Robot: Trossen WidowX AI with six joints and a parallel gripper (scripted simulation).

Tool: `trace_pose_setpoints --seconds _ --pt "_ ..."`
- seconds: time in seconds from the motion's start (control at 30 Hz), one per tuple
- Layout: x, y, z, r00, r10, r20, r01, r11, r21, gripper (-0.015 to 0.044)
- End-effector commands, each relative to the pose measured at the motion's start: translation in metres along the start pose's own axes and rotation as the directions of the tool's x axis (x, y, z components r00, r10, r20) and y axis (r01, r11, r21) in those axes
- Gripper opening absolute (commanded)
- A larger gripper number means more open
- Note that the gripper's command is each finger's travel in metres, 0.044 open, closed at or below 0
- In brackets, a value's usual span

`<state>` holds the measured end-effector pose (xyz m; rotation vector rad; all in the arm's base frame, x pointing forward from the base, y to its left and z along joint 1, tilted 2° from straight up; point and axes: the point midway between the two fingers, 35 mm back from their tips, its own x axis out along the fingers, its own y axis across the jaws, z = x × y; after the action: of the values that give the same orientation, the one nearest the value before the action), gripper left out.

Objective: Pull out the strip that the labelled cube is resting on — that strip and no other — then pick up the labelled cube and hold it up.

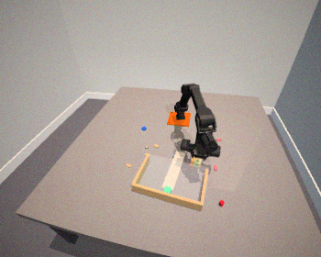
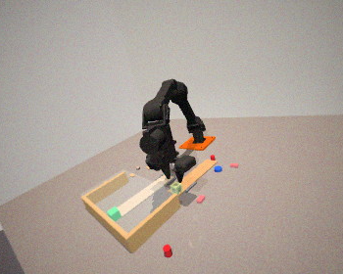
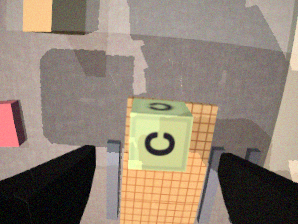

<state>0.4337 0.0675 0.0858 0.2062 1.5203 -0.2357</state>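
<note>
Pincer (image 3: 160,183) half open, low over the desk (image 1: 82,184), nothing between its fingers. In the wrist view the two dark fingers flank the orange strip (image 3: 160,216) with a gap on each side; neither touches it.

Cube (image 3: 160,135), pale green, marked "C", sits on the strip's far part, ahead of the fingertips and centred between them, not within their span. Strip lies flat; the cube covers most of its width.

Exterior view: cube (image 2: 175,188) just outside the tray (image 2: 136,235), by its wall, directly under the pincer (image 2: 172,172). Inside the tray: a pale strip (image 2: 141,198) carrying a green block (image 2: 114,212).

Pink block (image 3: 9,124) left of the cube, apart from it.
</note>
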Motion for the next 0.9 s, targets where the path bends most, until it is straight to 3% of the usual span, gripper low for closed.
trace_pose_setpoints --seconds 0.0,0.8,0.87 --pt "0.01 0.0 0.0 1.0 -0.005 -0.004 0.005 1.0 -0.004 0.025" --pt "0.043 -0.002 -0.001 1.0 -0.005 -0.004 0.005 1.0 -0.004 0.025" --pt "0.04 -0.001 -0.001 1.0 -0.003 -0.006 0.003 1.0 0.0 0.0198"
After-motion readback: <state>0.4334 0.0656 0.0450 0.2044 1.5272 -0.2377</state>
